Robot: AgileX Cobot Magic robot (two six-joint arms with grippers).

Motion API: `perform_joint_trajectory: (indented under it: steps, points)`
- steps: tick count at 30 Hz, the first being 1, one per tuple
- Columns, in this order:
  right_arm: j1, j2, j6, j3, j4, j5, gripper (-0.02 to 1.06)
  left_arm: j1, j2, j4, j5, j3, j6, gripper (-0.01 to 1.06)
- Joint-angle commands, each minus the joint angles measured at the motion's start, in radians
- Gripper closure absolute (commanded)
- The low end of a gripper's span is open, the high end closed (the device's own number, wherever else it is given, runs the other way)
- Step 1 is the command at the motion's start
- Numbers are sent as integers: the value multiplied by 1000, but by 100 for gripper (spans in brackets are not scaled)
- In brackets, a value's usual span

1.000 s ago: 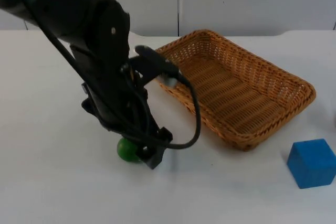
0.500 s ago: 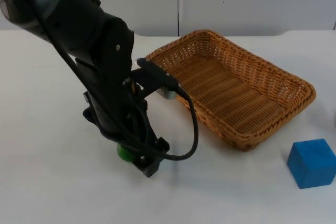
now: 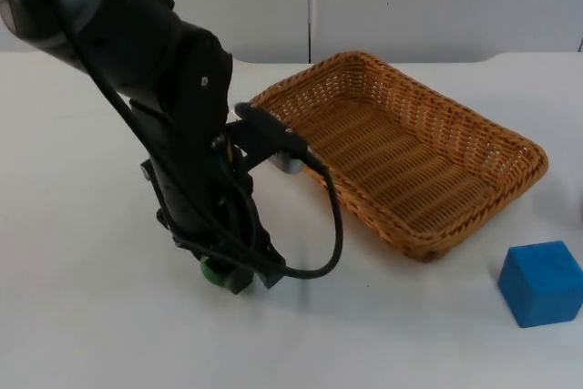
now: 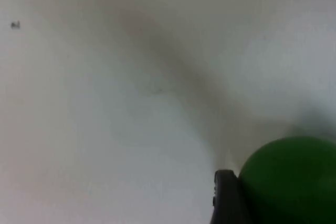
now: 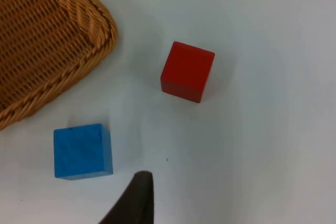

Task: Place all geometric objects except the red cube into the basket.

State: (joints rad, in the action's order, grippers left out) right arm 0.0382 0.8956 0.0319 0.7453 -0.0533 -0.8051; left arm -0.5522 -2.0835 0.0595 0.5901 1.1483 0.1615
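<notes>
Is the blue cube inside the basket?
No, the blue cube sits on the white table beside the basket, outside its rim.

- Top view: fixed, looks down and forward over the bench (image 3: 82, 316).
- Left wrist view: very near a green ball (image 4: 291, 182).
- Right wrist view: higher, sharing the basket (image 5: 47, 35) and blue cube (image 5: 83, 150) with the top view.

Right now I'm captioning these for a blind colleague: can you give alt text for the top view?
The left arm reaches down to the white table, its left gripper over a green ball that barely peeks out beneath it. To the right lies an empty wicker basket, with a blue cube nearer the camera.
</notes>
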Motion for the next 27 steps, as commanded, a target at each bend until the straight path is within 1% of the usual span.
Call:
perform_joint_trajectory:
  steps: [1,5,7,11,13,17,18,22,23,27]
  points:
    - [-5,0,-5,8,-7,9,-1,-5,25,5,27,3,-20,105]
    - [-5,0,-5,8,-7,9,-1,-5,151,-17,82,3,-47,105]
    - [-5,0,-5,8,-7,9,-1,-5,190,-42,82,3,-47,105]
    - [-5,0,-5,8,-7,7,-1,-5,298,-76,51,13,-37,105]
    - [-5,0,-5,8,-7,7,-1,-5,303,-78,51,23,-37,105]
    - [-5,0,-5,8,-4,7,-1,-5,282,-82,59,106,-37,105]
    - [-5,0,-5,8,-4,7,-1,-5,282,-82,59,106,-37,105]
    - [-5,0,-5,8,-1,7,-1,-5,181,-82,62,272,-34,105]
    - [-5,0,-5,8,-1,7,-1,-5,181,-82,62,272,-34,105]
    - [-5,0,-5,8,-1,7,-1,-5,24,-84,98,467,-34,105]
